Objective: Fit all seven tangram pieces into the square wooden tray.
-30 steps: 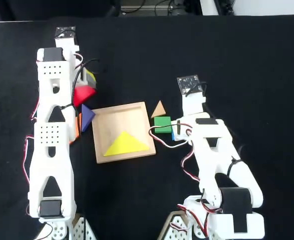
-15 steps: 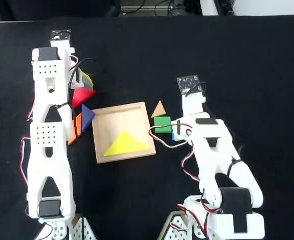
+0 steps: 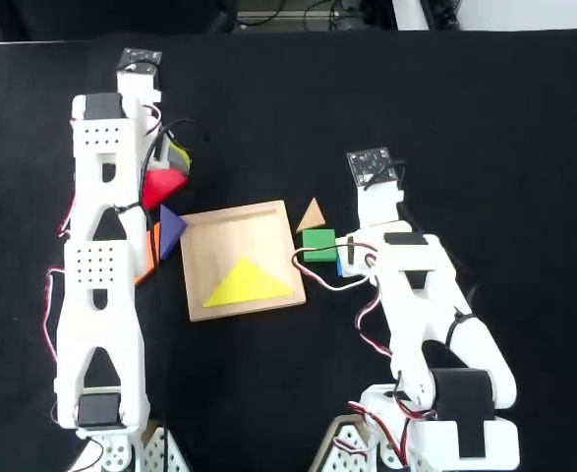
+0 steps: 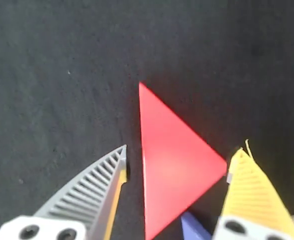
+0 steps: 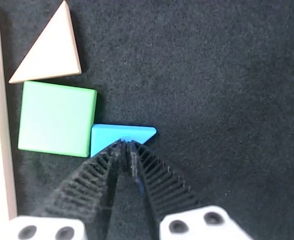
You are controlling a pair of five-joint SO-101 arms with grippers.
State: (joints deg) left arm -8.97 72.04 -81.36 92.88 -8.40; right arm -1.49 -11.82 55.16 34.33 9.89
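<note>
One yellow triangle (image 3: 246, 283) lies in tray (image 3: 234, 236) at mid-tabletop; L tool (image 4: 182, 150), spread wide, straddles red triangle (image 4: 169, 160) nr left edge (centre it, then close on flat sides); R tool (image 5: 125, 146), pinched closed & empty, over blue piece (image 5: 124, 132).

One square wooden tray (image 3: 200, 231), seven coloured pieces and two white robot arms, a left arm (image 3: 101, 265) and a right arm (image 3: 421, 295), share one black table (image 3: 514, 118). Four pieces are plainly triangles: one yellow triangle (image 3: 246, 283), one red triangle (image 3: 163, 184), one dark blue triangle (image 3: 170, 228) and one tan triangle (image 3: 312, 215). There is one green square (image 3: 318, 244). Two more, one orange piece (image 3: 152, 254) and one light blue piece (image 5: 121, 134), are partly hidden, their shapes uncertain.
</note>
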